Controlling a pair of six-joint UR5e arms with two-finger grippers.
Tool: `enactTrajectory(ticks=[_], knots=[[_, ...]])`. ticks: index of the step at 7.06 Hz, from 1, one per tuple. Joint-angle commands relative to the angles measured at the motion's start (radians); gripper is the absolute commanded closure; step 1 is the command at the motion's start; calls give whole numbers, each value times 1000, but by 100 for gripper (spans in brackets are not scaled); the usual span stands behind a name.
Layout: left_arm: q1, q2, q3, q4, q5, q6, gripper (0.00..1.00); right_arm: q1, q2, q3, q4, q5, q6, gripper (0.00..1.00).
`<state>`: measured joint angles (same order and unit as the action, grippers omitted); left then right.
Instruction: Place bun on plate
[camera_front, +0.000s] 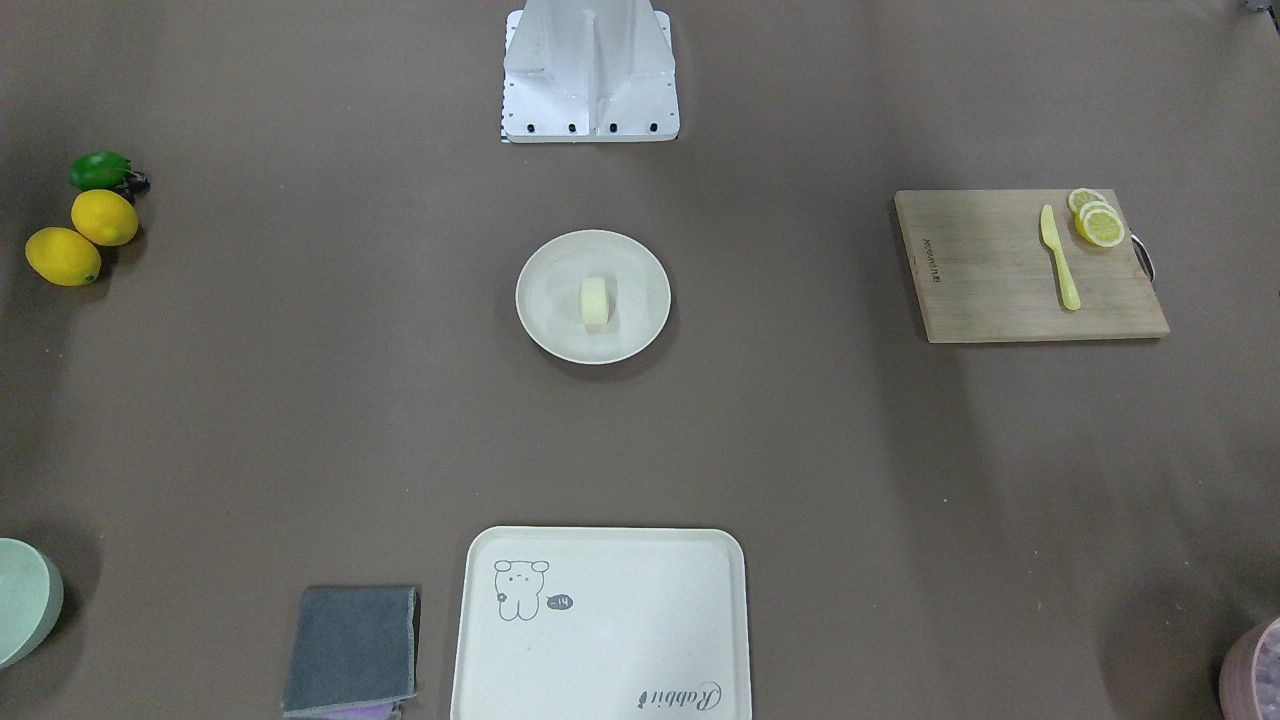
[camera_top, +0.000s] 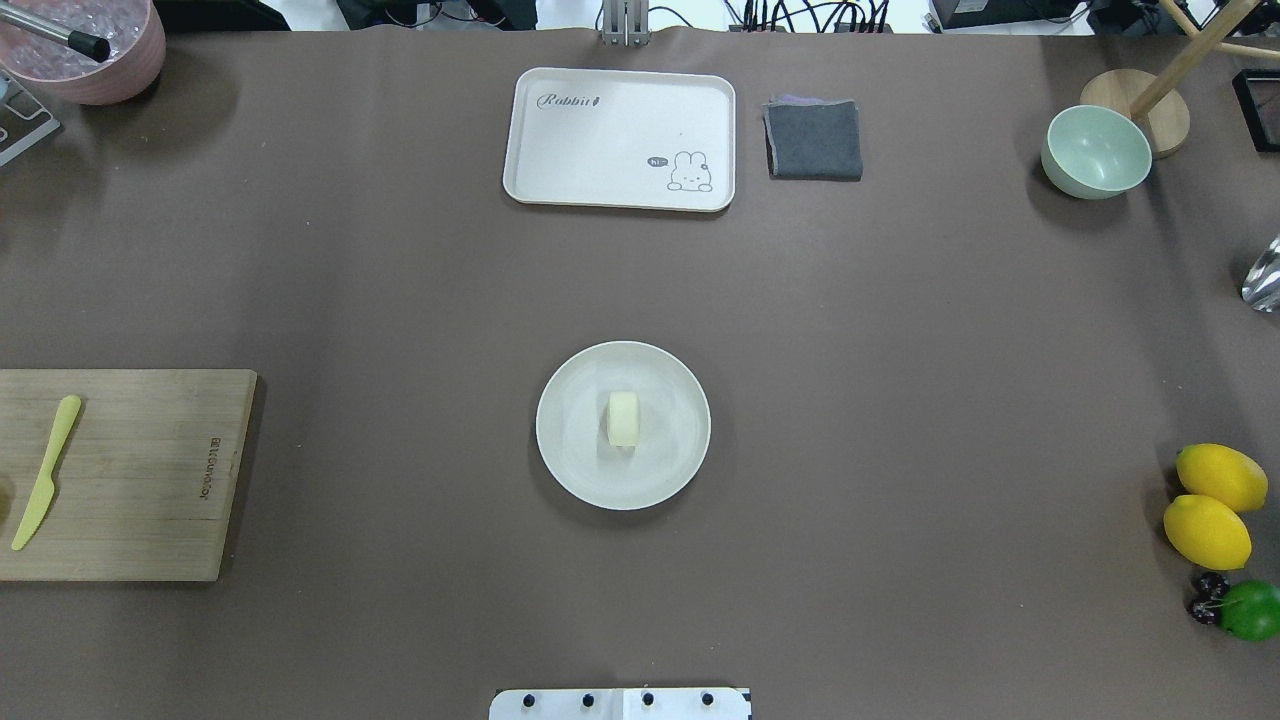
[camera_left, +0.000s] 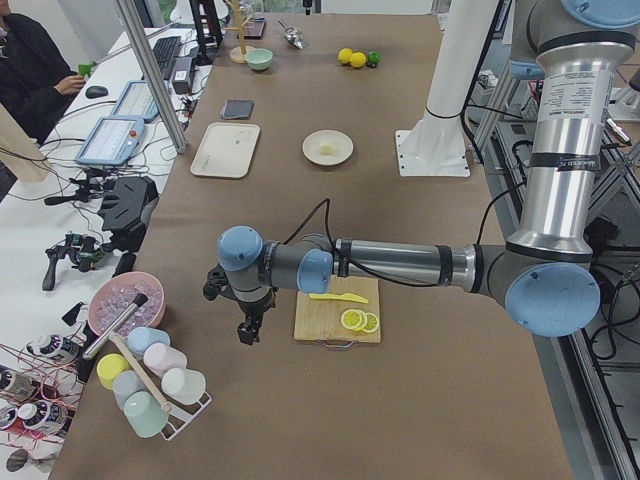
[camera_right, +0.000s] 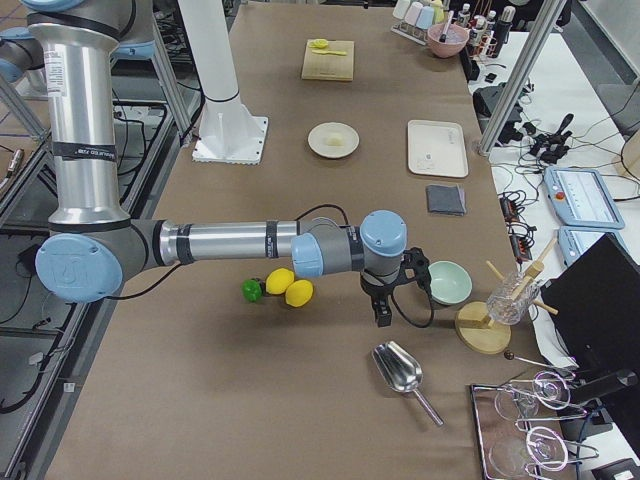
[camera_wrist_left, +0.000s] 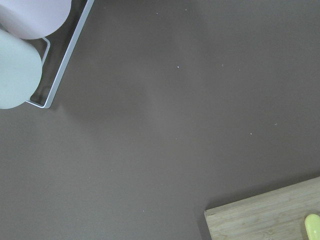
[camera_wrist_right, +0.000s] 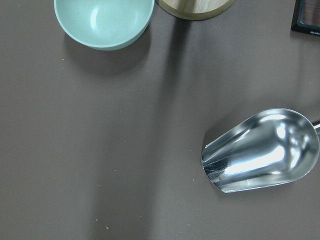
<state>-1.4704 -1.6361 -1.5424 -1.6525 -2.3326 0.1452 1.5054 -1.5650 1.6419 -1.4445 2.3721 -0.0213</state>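
Fingers show only in the side views, so I cannot tell how far either pair is spread; nothing shows in them. Left fingers (camera_left: 245, 332) hang over the tabletop's (camera_top: 400, 300) left end by the board (camera_left: 322, 322), right fingers (camera_right: 383, 316) over its right end near the lemons (camera_right: 290, 287). The bun (camera_top: 623, 418) sits mid-plate (camera_top: 672, 452), at mid-tabletop. The placing looks done; no further grasp seems called for.

"Rabbit" and "hi~" on the cream tray (camera_top: 600, 150)

Brown-covered table (camera_top: 900, 350); cluttered white bench (camera_right: 600, 90) alongside, perhaps a workstation.
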Motion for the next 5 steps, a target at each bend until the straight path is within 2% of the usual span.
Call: enactTrajectory(ticks=[1, 2, 5], knots=[[1, -4, -7, -7, -5, 2, 2, -8, 2, 13, -1, -8, 0, 0], [1, -5, -10, -7, -5, 5, 2, -5, -4, 47, -14, -8, 0, 0], [2, -4, -22, -7, -5, 7, 2, 6, -1, 56, -42, -14, -2, 0]])
